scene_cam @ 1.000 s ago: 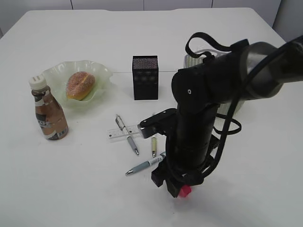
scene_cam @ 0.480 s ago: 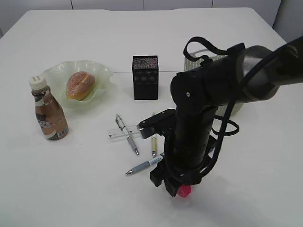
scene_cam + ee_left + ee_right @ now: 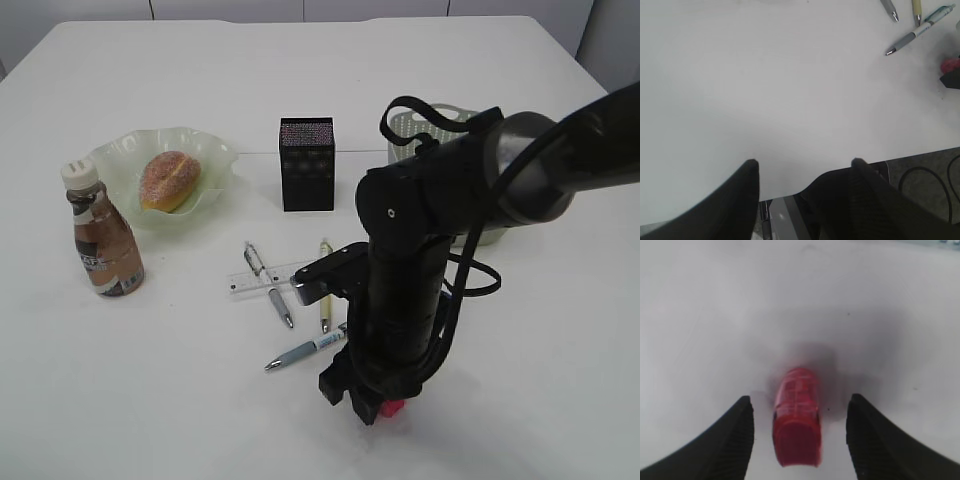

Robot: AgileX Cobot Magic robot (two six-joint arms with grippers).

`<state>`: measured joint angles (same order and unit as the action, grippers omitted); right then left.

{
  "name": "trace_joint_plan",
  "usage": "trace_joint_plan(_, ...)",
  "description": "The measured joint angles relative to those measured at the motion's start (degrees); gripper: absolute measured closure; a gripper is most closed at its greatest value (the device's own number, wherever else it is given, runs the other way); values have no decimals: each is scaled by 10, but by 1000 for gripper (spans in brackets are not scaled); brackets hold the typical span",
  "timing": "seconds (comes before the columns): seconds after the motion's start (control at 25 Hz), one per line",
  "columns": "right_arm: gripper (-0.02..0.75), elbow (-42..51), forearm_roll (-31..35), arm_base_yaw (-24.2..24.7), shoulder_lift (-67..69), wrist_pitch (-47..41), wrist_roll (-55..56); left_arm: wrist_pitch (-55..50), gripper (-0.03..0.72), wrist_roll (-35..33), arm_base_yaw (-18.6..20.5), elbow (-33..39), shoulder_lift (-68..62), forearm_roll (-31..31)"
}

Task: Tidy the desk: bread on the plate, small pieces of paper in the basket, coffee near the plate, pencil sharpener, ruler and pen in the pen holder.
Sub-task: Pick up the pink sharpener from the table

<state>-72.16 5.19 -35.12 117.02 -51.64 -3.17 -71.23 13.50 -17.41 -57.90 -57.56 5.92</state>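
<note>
The desk (image 3: 520, 90) carried the plate (image 3: 112, 165) at the left with the bread (image 3: 168, 180) lying in it, and the coffee (image 3: 100, 236) stood upright just in front of the plate. The pen holder (image 3: 306, 164) stood upright near the middle, and the basket (image 3: 415, 125) sat to its right, largely hidden behind the right arm. In front of the holder lay the ruler (image 3: 250, 283) with a grey pen (image 3: 268, 285) crossing it, a yellowish pen (image 3: 324, 310) beside them, and a blue-grey pen (image 3: 305, 351) nearer the front edge. The right gripper (image 3: 798, 412) was lowered to the desk with its jaws spread on either side of the red sharpener (image 3: 796, 422); neither finger was seen touching it. The left gripper (image 3: 805, 167) hung over bare desk near the front edge, jaws spread and holding nothing. The paper pieces were not visible in any view.
</note>
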Motion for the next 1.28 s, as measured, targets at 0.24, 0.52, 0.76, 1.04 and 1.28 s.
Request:
trace_joint_plan(0.24, 276, 0, 0, 0, 0, 0, 0, 0, 290, 0, 0, 0, 0, 0)
trace_joint_plan(0.52, 528, 0, -1, 0, 0, 0, 0, 0, 299, 0, 0, 0, 0, 0)
trace_joint_plan(0.76, 546, -20, -1, 0, 0, -35, 0, 0, 306, 0, 0, 0, 0, 0)
trace_joint_plan(1.04, 546, -112, -1, 0, 0, -151, 22, 0, 309, 0, 0, 0, 0, 0)
trace_joint_plan(1.28, 547, -164, -1, 0, -20, -126, 32, 0, 318, 0, 0, 0, 0, 0)
